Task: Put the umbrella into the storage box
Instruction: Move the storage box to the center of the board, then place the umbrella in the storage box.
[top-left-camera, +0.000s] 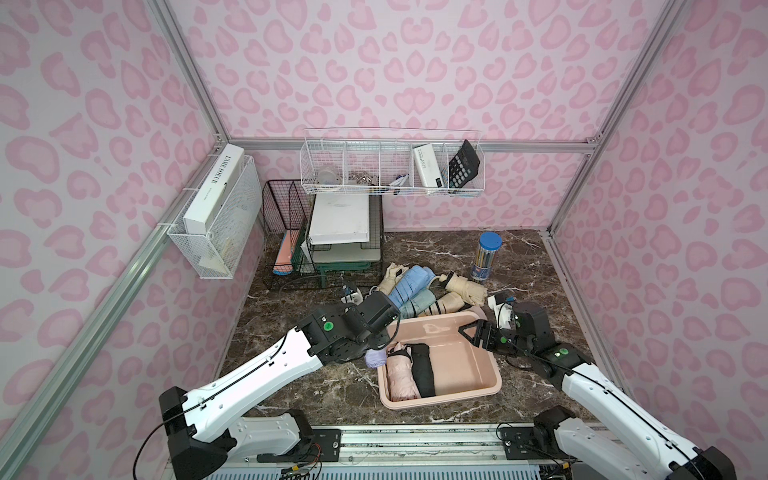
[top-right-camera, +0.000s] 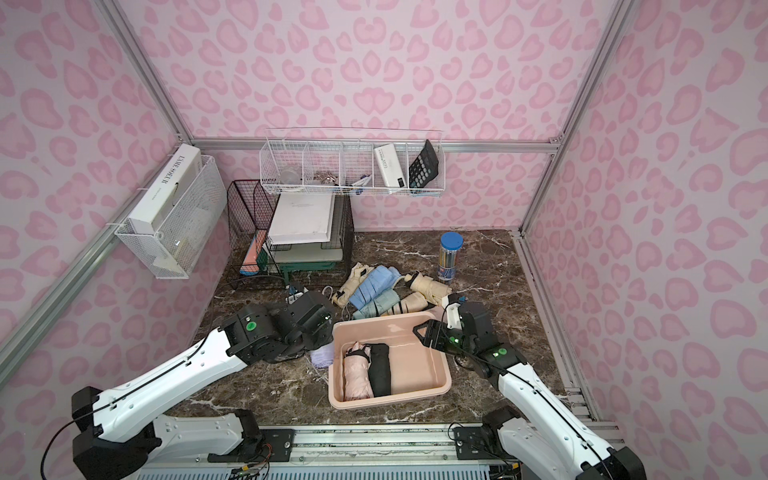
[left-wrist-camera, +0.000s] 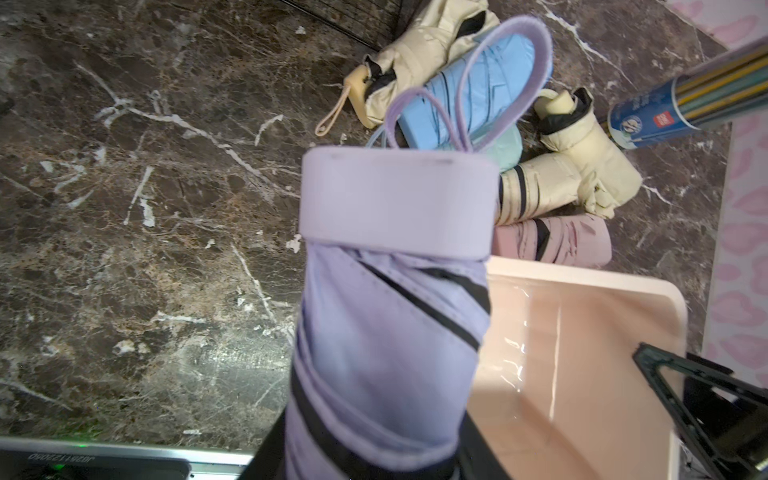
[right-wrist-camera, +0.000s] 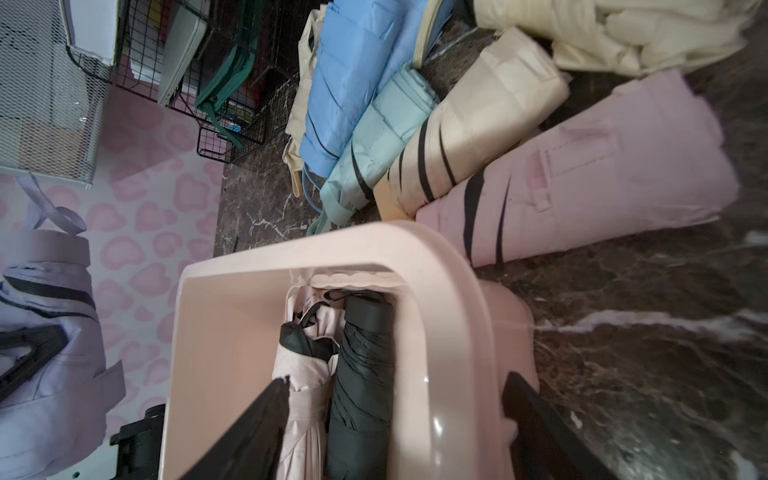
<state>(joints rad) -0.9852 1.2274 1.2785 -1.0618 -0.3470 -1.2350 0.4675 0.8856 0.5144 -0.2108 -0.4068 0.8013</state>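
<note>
In both top views the lilac umbrella (top-left-camera: 374, 358) hangs just outside the storage box (top-left-camera: 440, 401), which sits near the front edge of the surface (top-left-camera: 316, 395). From my left wrist, its slick pleated fabric and hard oblong cap take up the lower middle of the frame. From my right wrist, my left fingers (right-wrist-camera: 33, 349) clamp that fabric for carrying. My right fingers (right-wrist-camera: 249, 424) stand apart astride the smooth plastic rim, probably to steady it.
</note>
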